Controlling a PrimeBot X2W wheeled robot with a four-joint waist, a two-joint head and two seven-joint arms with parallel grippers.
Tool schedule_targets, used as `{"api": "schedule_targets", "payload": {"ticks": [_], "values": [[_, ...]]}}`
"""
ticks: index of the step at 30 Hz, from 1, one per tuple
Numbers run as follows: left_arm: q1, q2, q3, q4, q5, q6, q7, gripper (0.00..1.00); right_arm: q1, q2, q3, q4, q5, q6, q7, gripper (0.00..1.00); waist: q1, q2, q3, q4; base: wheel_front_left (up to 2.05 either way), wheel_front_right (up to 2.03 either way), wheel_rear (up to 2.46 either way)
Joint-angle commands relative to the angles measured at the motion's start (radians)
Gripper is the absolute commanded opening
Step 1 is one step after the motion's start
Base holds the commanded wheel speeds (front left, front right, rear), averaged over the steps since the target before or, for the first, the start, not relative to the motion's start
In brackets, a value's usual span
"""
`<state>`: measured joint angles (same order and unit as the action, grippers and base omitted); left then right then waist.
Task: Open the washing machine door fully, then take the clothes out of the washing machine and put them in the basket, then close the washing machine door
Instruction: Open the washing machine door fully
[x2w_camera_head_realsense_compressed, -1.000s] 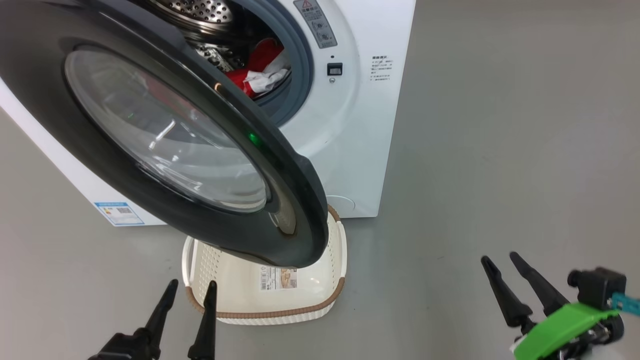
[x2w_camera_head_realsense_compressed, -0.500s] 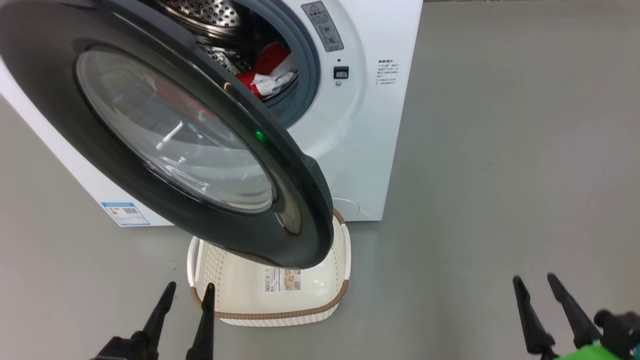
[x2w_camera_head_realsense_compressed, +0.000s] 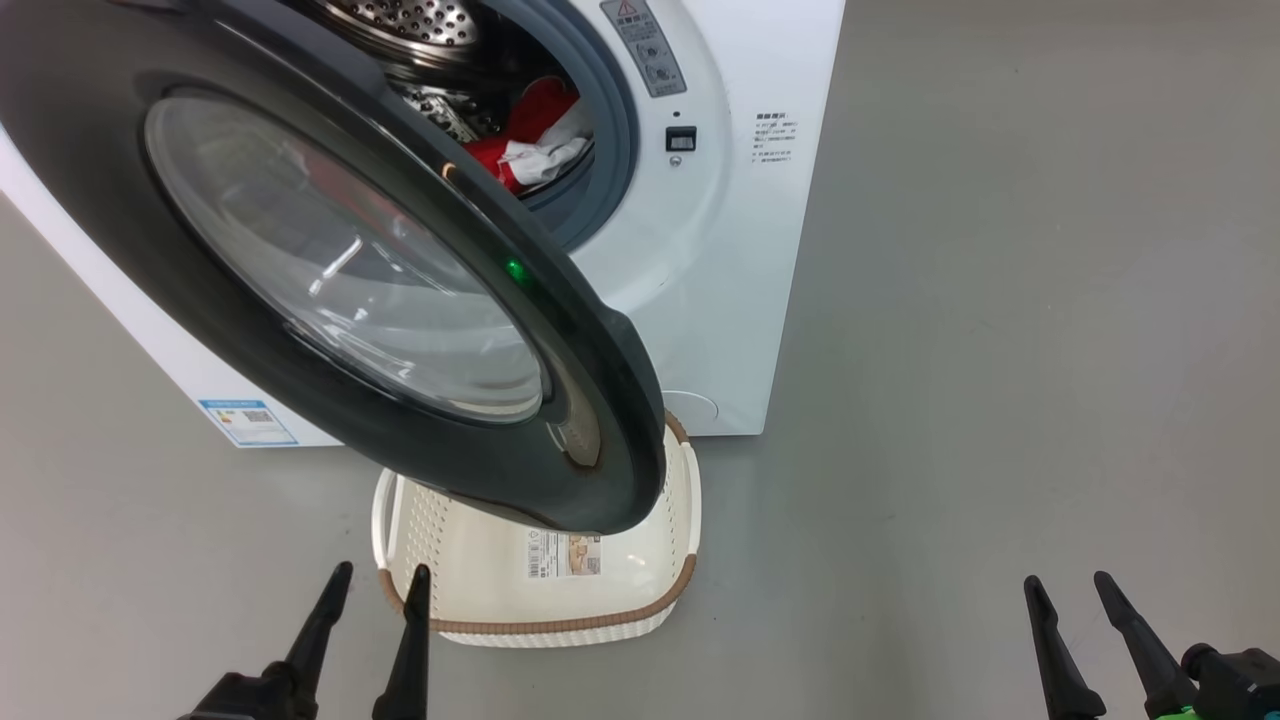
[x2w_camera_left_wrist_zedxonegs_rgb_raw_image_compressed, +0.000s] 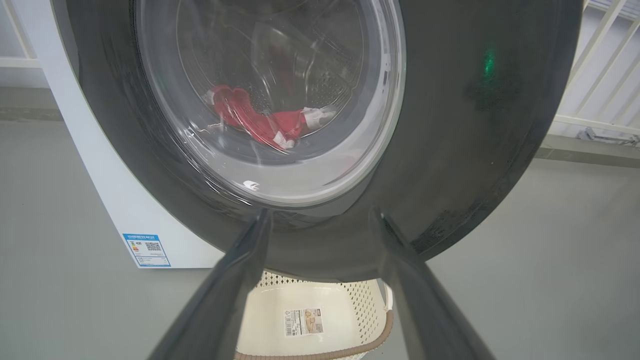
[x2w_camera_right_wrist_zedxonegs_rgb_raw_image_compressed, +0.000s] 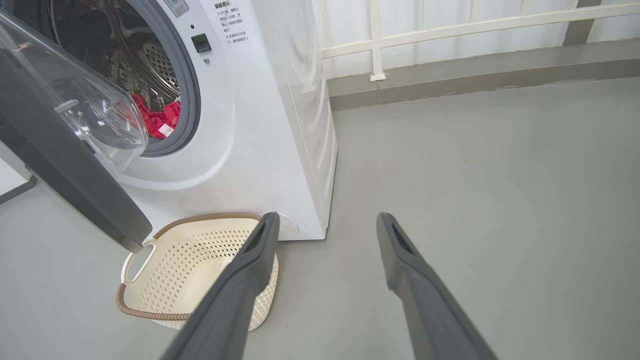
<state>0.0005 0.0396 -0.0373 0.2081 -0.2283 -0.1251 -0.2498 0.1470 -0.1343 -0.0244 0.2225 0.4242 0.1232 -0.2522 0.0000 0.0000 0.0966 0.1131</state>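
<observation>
- The washing machine door (x2w_camera_head_realsense_compressed: 340, 260) stands partway open, swung out at an angle from the washing machine (x2w_camera_head_realsense_compressed: 720, 300). Judging by that angle, the first step is begun but not finished, since the door looks able to swing wider.
- The clothes (x2w_camera_head_realsense_compressed: 530, 135), red with white trim, lie inside the drum (x2w_camera_head_realsense_compressed: 400, 20). They show through the gap past the door's edge and, in the left wrist view, through the glass. None are out.
- The basket (x2w_camera_head_realsense_compressed: 560, 628) sits on the floor (x2w_camera_head_realsense_compressed: 1000, 350) just in front of the machine, partly under the door's lower rim. It holds nothing but a sticker (x2w_camera_head_realsense_compressed: 563, 555).
- The left claw (x2w_camera_head_realsense_compressed: 383, 567) has its fingers apart and grips nothing. It is just beside the basket's near-left corner, pointing towards the door.
- The right claw (x2w_camera_head_realsense_compressed: 1065, 578) is likewise spread and empty, well apart from the machine on the right.
- Left to do, as I judge it: push the door wide, move the clothes from drum to basket, then close the door. That is nearly the whole job.
</observation>
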Motion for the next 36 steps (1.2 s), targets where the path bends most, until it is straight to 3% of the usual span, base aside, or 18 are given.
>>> {"api": "schedule_targets", "payload": {"ticks": [1,13,14,15,26,31,36], "values": [[-0.015,0.011,0.03,-0.027,0.002,-0.005,-0.012,1.0,-0.017,-0.016,0.016,-0.028,-0.014,0.008,-0.009,1.0,0.0,0.0,0.002,0.0,0.0,0.0,0.0],[-0.013,0.011,0.025,-0.028,-0.001,-0.005,-0.012,1.0,-0.025,-0.009,0.02,-0.057,-0.003,0.008,-0.009,0.98,0.0,0.0,-0.003,0.007,0.0,0.0,0.0],[-0.013,0.011,0.023,-0.029,-0.001,-0.005,-0.012,1.0,-0.03,-0.011,0.024,-0.065,0.0,0.008,-0.009,0.79,0.0,0.0,-0.003,0.009,0.0,0.0,0.0],[-0.013,0.011,0.02,-0.028,-0.002,-0.005,-0.012,1.0,-0.035,-0.013,0.031,-0.072,0.004,0.008,-0.009,0.01,0.0,0.0,-0.003,0.011,0.0,0.0,0.0],[-0.022,0.011,-0.021,-0.036,-0.023,0.006,-0.012,1.0,-0.195,0.013,0.069,-0.157,0.173,0.008,-0.01,0.0,0.0,0.0,0.015,0.041,0.0,0.0,0.0],[-0.031,0.011,-0.049,-0.037,-0.031,0.007,-0.012,1.0,-0.324,0.004,0.181,-0.156,0.324,0.008,-0.01,0.0,0.0,0.0,0.03,0.066,0.0,0.0,0.0],[-0.038,0.011,-0.062,-0.036,-0.038,0.007,-0.012,1.0,-0.448,-0.05,0.336,-0.136,0.517,0.008,-0.01,0.0,0.0,0.0,0.051,0.092,0.0,0.0,0.0]]}}
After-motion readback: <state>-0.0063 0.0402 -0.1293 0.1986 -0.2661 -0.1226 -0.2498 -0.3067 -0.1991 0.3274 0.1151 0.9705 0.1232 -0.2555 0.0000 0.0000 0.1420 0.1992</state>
